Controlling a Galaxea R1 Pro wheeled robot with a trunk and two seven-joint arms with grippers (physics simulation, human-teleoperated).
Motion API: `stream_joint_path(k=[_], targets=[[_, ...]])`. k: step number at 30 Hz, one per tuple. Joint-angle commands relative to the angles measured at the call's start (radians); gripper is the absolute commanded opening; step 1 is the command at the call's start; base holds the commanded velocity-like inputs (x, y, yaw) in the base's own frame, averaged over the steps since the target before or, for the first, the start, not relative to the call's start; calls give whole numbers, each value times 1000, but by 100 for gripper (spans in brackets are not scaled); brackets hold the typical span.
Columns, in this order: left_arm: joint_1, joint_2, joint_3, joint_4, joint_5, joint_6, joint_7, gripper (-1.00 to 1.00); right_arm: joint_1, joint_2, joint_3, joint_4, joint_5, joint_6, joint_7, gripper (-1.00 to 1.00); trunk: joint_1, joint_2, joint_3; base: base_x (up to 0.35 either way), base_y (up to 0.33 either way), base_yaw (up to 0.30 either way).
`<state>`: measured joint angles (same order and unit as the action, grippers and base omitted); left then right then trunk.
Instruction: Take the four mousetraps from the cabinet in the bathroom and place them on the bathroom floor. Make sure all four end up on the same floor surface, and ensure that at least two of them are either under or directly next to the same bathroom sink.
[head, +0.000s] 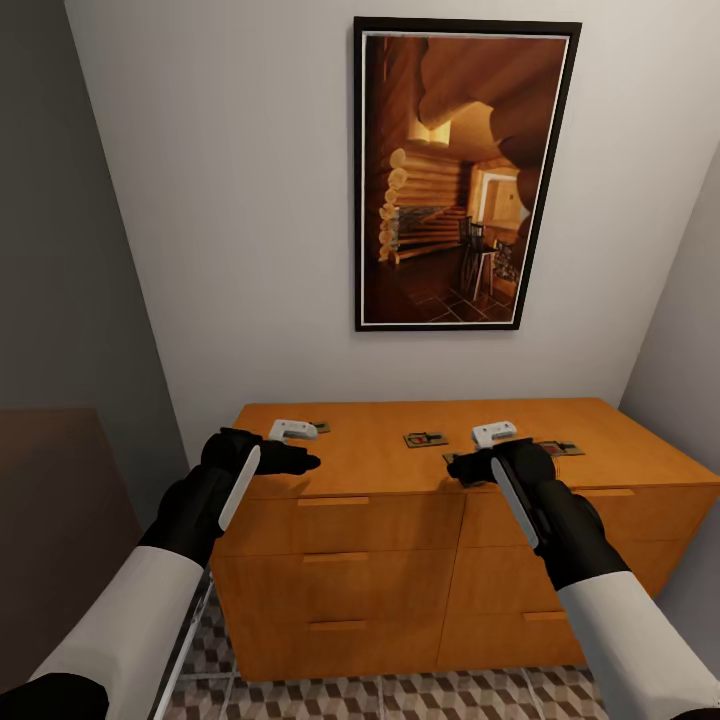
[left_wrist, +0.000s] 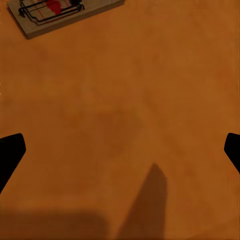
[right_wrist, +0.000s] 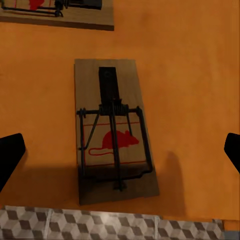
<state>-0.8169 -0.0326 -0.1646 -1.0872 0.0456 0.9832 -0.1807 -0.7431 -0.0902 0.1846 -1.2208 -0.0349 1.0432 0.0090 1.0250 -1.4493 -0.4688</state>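
Observation:
Four mousetraps lie on top of an orange wooden dresser (head: 400, 520): one (head: 318, 427) by my left hand, one (head: 425, 439) in the middle, one under my right hand, one (head: 560, 447) at the right. My left gripper (head: 300, 462) hovers open over bare dresser top, with a mousetrap (left_wrist: 65, 12) off beyond its fingertips (left_wrist: 10, 150). My right gripper (head: 460, 468) is open above a mousetrap (right_wrist: 114, 132) near the dresser's front edge, its fingertips (right_wrist: 10, 155) wide on both sides. Another mousetrap (right_wrist: 60, 12) lies past it. The cube-patterned bathroom floor (head: 400, 695) shows below. The sink is out of view.
The dresser stands against a white wall under a framed picture (head: 465, 175). A grey wall and a dark low block (head: 50, 500) close in on the left; a wall corner hems the right end.

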Motion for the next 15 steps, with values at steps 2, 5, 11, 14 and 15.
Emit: stream_joint_path(k=[2, 5, 11, 14, 15], targets=[[-1, 0, 0, -1, 5, 3, 2, 100, -1, -1, 25, -1, -5, 4, 1, 100, 0, -1, -1, 0, 0, 0], [-1, 0, 0, 0, 5, 1, 2, 100, -1, -2, 46, -1, -7, 4, 2, 100, 0, -1, -1, 0, 0, 0], [-1, 0, 0, 0, 5, -1, 2, 100, -1, -1, 61, -2, -9, 4, 3, 100, 0, -1, -1, 0, 0, 0], [-1, 0, 0, 0, 5, -1, 3, 100, -1, -1, 64, -3, -9, 4, 3, 100, 0, -1, -1, 0, 0, 0], [-1, 0, 0, 0, 5, -1, 2, 100, -1, -1, 65, -3, -9, 4, 3, 100, 0, -1, -1, 0, 0, 0]])
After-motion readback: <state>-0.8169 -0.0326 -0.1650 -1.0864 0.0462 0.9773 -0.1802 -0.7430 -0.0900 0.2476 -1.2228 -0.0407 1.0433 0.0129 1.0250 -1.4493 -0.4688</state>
